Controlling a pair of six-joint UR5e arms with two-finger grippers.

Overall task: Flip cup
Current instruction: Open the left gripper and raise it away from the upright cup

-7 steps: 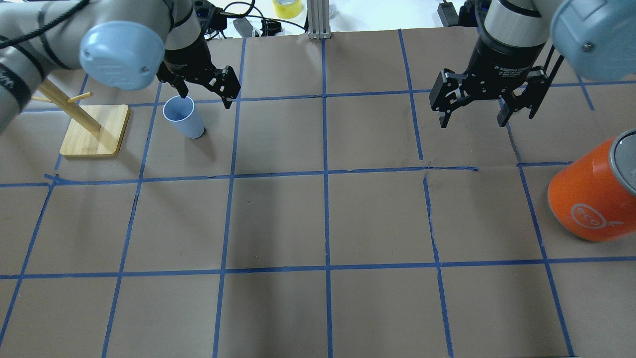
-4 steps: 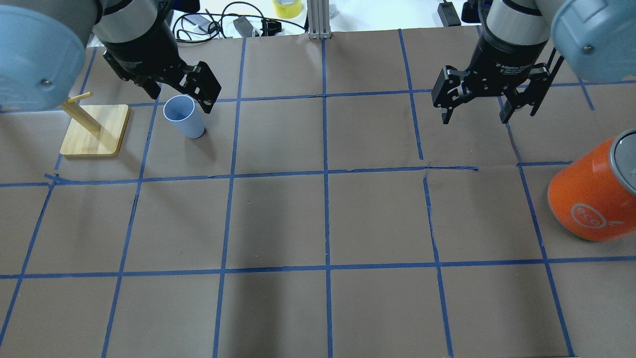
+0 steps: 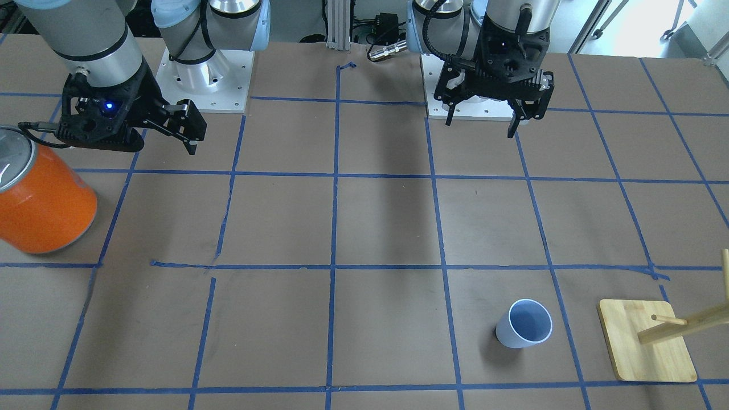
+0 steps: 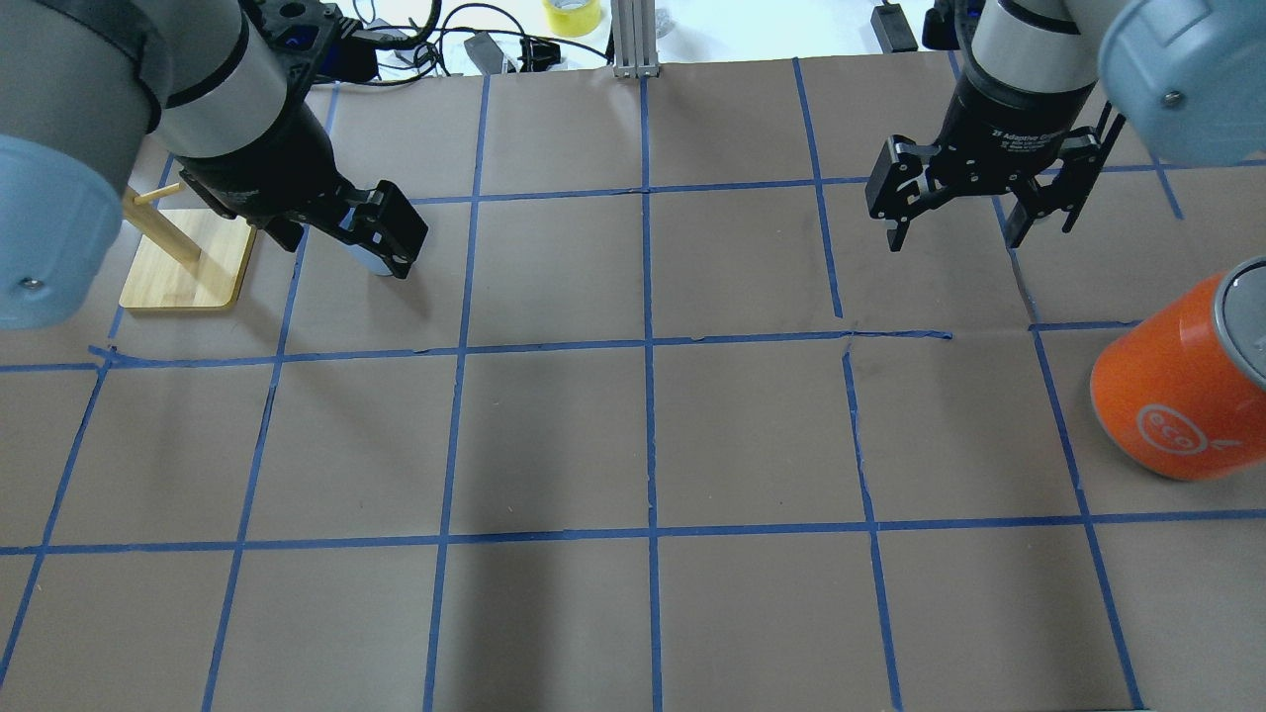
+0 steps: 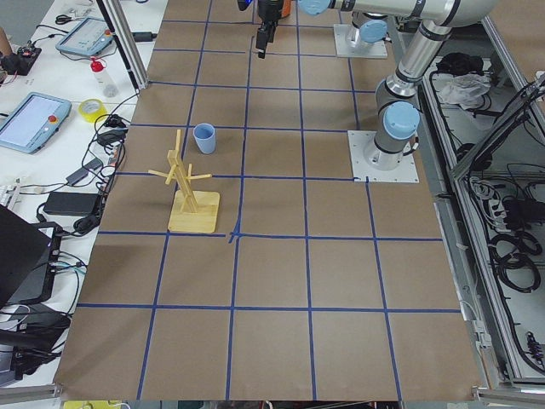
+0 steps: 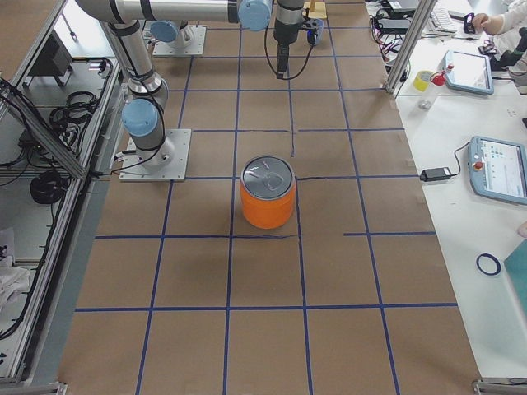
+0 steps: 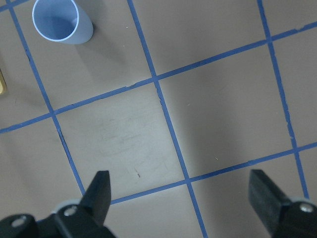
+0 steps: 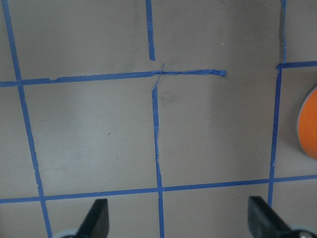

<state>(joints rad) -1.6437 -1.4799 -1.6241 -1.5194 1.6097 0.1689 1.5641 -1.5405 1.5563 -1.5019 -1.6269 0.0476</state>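
The pale blue cup stands upright, mouth up, on the brown table next to the wooden rack. It also shows in the left wrist view and the exterior left view. In the overhead view it is almost hidden behind my left gripper. That gripper is open and empty, raised well above the table and drawn back from the cup towards my base. My right gripper is open and empty, hovering over bare table beside the orange can.
A wooden peg rack on a bamboo base stands just beyond the cup, at the table's left end. The large orange can with a silver top stands at the right end. Blue tape lines grid the table.
My left gripper has risen and drawn back, and now covers the cup in the overhead view. The cup stays upright. The right gripper has barely moved.
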